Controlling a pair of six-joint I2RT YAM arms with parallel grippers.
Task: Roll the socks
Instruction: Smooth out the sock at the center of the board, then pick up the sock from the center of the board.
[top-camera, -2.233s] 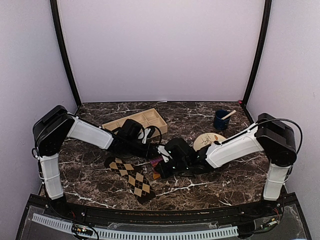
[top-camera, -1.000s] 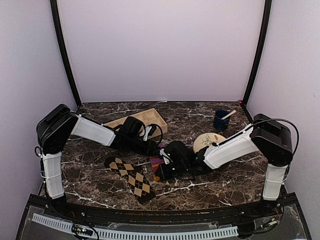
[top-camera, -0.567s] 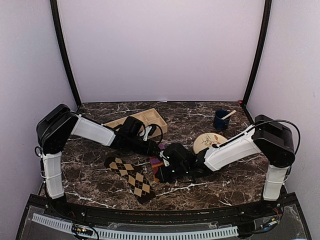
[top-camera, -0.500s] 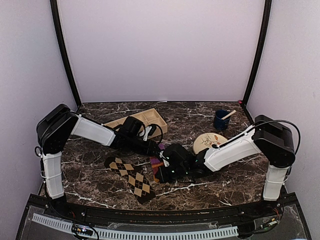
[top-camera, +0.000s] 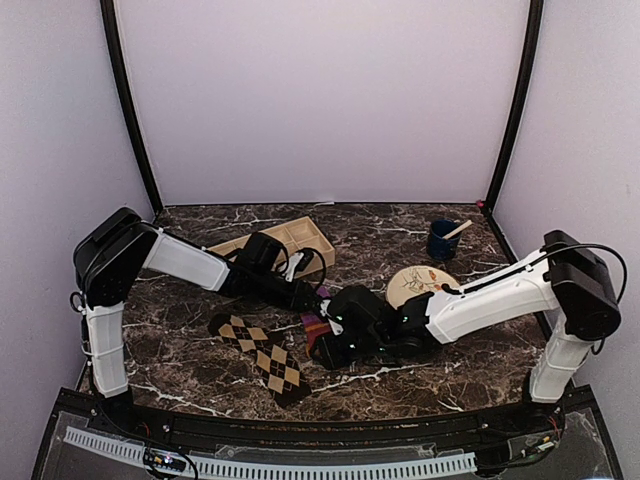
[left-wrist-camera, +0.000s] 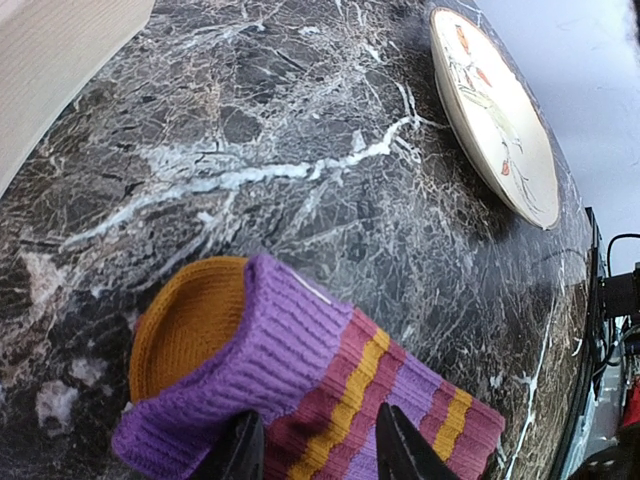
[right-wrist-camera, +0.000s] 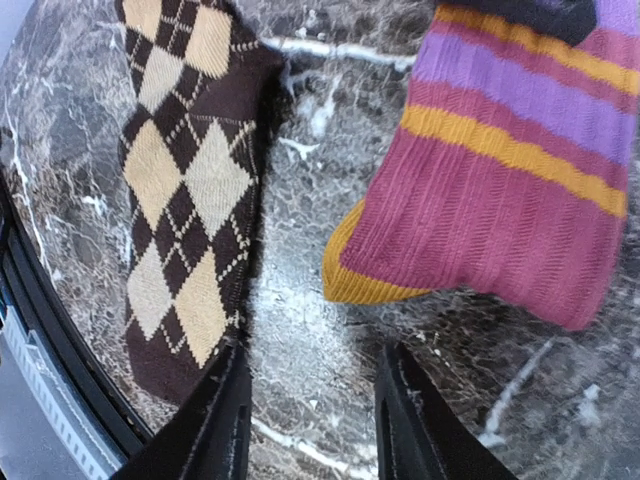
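While left fingers (left-wrist-camera: 240, 455) stand open over striped sock (left-wrist-camera: 330, 370) (cuff end), right fingers (right-wrist-camera: 215, 420) spread, empty.

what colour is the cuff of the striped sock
The striped sock's cuff is purple outside, mustard-orange inside; clearest in the left wrist view.

One argyle sock (top-camera: 262, 355), one striped sock (left-wrist-camera: 330, 385), one plate (top-camera: 412, 280), one blue cup (top-camera: 440, 242), one wooden tray (top-camera: 312, 240)

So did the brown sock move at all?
No. The brown sock lies just where it did in the top view, at the same spot in front of the tray.
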